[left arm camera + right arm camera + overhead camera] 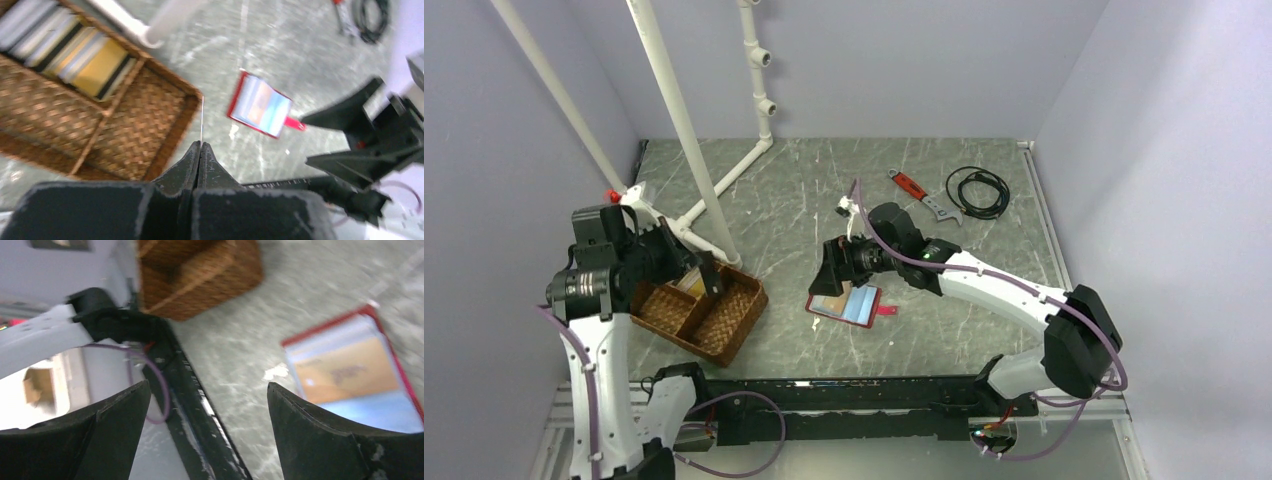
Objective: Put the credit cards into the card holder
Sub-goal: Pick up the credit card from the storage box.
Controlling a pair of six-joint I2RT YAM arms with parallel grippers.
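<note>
Clamped edge-on in the left gripper [200,146] is one thin card [202,119], held near the tray [135,130] rim. Between the arms the holder [260,107] lies unfolded on the table [804,200], a gold-brown card [345,376] and a light blue card [380,412] showing in its sleeves. More cards [75,50] sit in one tray compartment. Just beside the holder, the right gripper [207,385] hovers, jaws apart, empty. Judged partway done: the held card and the tray's stack are left
</note>
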